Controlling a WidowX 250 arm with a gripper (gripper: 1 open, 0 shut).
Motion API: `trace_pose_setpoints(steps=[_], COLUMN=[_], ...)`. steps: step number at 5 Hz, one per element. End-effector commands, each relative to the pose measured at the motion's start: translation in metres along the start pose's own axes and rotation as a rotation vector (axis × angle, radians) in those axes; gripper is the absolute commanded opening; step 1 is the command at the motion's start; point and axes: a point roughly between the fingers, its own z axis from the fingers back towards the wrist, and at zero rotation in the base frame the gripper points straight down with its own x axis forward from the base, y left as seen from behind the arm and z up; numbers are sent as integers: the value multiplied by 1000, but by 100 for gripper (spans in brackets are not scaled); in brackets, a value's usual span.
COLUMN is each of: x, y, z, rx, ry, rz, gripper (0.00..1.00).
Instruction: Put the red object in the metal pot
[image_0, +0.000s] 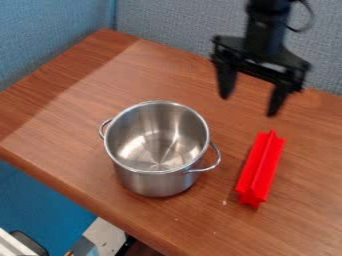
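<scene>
- Spans most of the view as a brown wooden table (80, 95).
- Stands on the table just off centre, towards 7 o'clock, as a shiny round stainless-steel pot (158, 148) with two loop handles.
- Hangs towards 2 o'clock as a black, two-fingered pincer (250, 104), spread wide and released, grasping nothing.
- Lies on the table towards 4 o'clock, outside the pot, as a long, grooved, bright-red plastic bar (261, 168).
</scene>
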Motion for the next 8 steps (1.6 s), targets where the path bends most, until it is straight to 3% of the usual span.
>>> trace_pose_setpoints(steps=[1, 2, 4, 7, 8], x=[-8, -11, -2, 0, 0], y=[-24, -40, -30, -20, -20], z=[5, -3, -19, -37, -41], rx=[-4, 31, 81, 90, 75], ry=[-34, -43, -35, -14, -19], rz=[-13, -31, 8, 44, 53], gripper=[100, 100, 100, 100, 100])
